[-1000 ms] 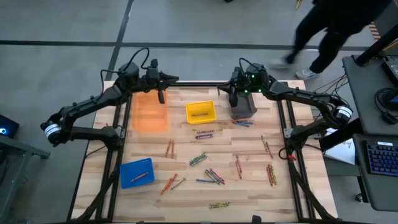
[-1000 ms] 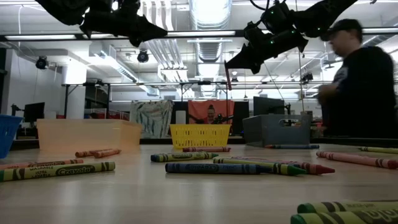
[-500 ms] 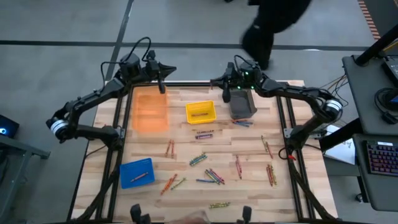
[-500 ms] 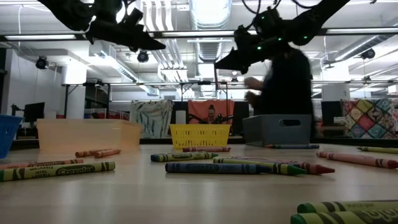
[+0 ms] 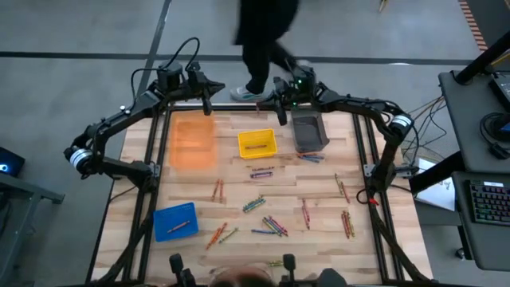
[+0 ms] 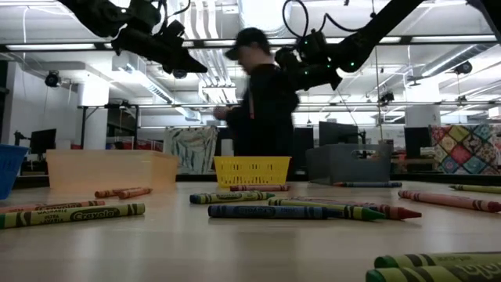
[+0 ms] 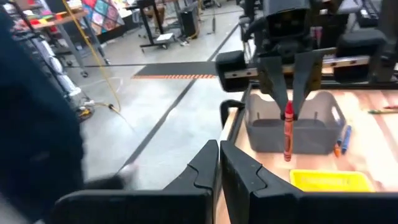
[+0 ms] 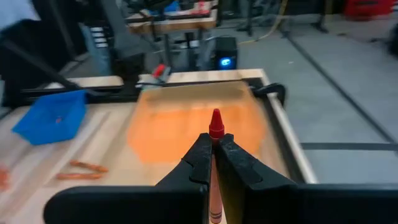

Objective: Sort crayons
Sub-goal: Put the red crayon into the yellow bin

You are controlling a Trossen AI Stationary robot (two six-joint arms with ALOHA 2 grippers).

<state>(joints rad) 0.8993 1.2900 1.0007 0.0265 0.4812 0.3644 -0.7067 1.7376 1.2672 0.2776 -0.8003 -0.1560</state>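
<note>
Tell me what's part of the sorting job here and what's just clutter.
Job: loose crayons on the table; red crayon in the shut right gripper; orange bin, yellow bin, grey bin, blue bin; left gripper, shut, empty.
Not the job: person behind the table; keyboard.

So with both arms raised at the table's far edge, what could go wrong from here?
The right gripper pinches a red crayon only near one end, so it might twist or drop outside the grey bin. A person walks close behind both arms. The left gripper is shut and empty.
</note>
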